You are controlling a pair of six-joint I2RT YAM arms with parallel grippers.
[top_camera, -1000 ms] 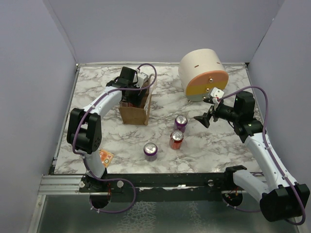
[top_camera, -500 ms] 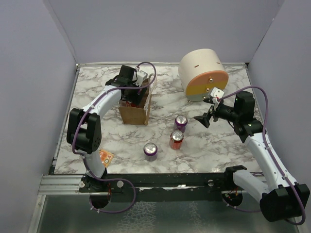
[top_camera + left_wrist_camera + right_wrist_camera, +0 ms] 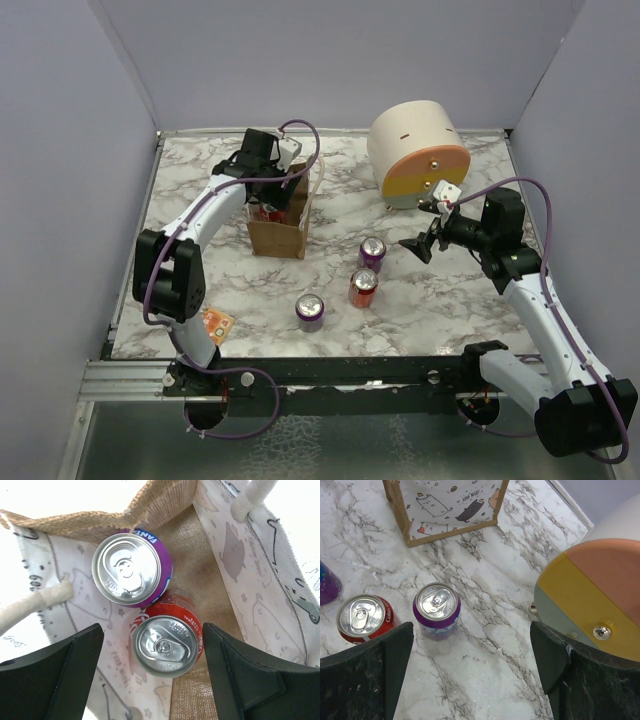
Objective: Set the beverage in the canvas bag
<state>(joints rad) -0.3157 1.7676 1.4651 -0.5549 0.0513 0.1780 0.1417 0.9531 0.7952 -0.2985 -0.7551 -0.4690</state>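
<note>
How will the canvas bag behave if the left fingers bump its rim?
Probably floppy: the canvas bag has thin fabric walls and soft rope handles, so the rim should give. Likely hard to tip: a purple can and a red can already stand inside, weighing down its base.

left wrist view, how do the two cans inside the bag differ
Colour: the purple can has a purple side with white lettering; the red can has a red side.
Place: the purple can stands nearer the woven end wall of the canvas bag; the red can stands beside it and shows between the open fingers of the left gripper.
Shared: both stand upright in the bag, silver tops up, tabs unpulled.
</note>
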